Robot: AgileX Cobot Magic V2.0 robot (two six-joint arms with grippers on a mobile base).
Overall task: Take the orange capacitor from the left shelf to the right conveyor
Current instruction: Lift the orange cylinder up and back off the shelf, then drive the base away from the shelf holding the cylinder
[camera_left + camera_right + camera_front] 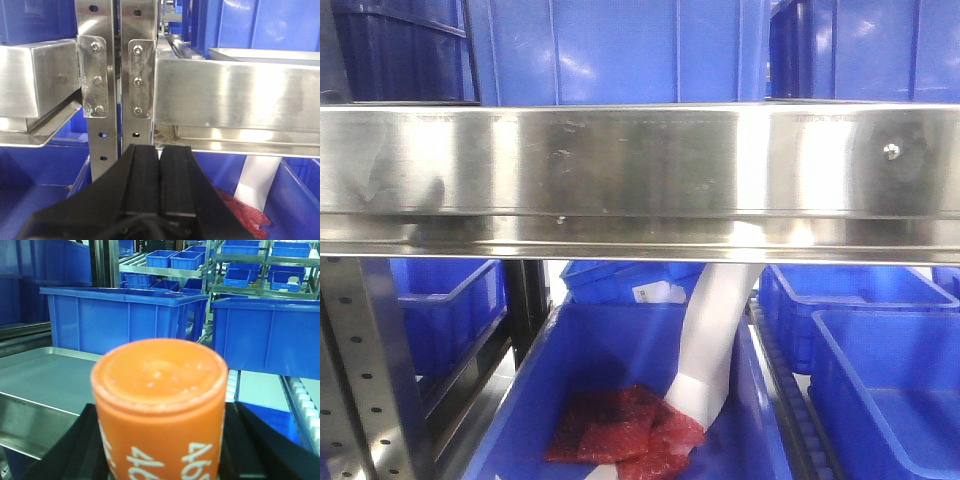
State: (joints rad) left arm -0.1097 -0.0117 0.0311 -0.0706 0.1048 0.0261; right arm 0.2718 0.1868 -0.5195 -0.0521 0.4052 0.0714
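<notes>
The right gripper [160, 460] is clamped on the orange capacitor [159, 400], with black fingers [70, 455] pressing on both sides of it (its white digits are only partly in frame). Beyond it to the left lies a silver tray [45, 375], with blue crates [120, 315] farther back. The left gripper [160, 185] has its jaws pressed together on nothing, near the steel rail of the left shelf [235, 90].

The orange capacitor [159, 410] carries white digits, the left shelf [640, 170] is shiny silver with grey perforated uprights [360, 380], the bins [610, 50] are blue, and the packets [620, 430] are red.
</notes>
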